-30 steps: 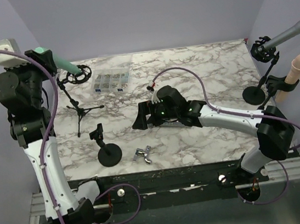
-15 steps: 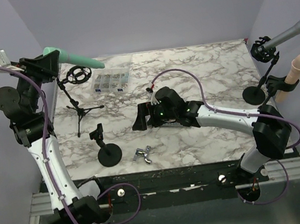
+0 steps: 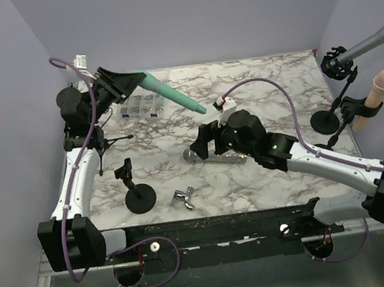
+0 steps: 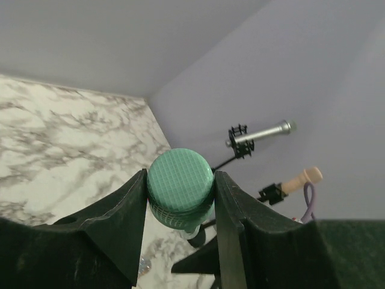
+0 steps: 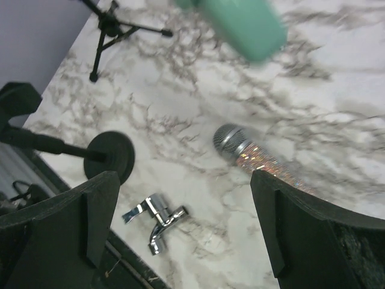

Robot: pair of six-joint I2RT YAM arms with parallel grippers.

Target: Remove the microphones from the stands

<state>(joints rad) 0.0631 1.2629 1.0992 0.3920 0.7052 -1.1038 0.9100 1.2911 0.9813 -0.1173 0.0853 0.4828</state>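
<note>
— Top external view: what was seen around the two arms?

— A marble table [image 3: 288, 67] was seen. At its far left corner a tripod stand [image 3: 109, 141] was placed, and its upper part was hidden behind the left arm. Just beside it a clear organizer box [image 3: 143, 105] was laid. Nearer, a small round-base stand [image 3: 139, 196] and a shiny metal fitting [image 3: 184, 198] were found, near each other but apart. At the right edge a silver microphone [image 3: 371, 42] was kept in its own mount, and a beige microphone [image 3: 381, 87] was clipped just below it.

— Was something lying in the way at the middle?

— A glitter microphone [image 3: 216, 156] was laid flat on the table, under the right gripper [image 3: 204, 140], and it was not touched by it.

— Where was the green microphone [image 3: 171, 93] found?

— It was held in the air over the far left part of the table, apart from the tripod stand. It was tilted, with the narrow end pointed down toward the centre.

— How were the arms posed?

— The left arm was raised and bent over that corner. The left gripper [image 3: 129, 79] was clenched on the thick meshed end of the green microphone, which was pressed between the left fingers [image 4: 117, 229]. The right arm was stretched low toward the centre, and the right fingers [image 5: 66, 217] were spread wide, with nothing grasped.
</note>
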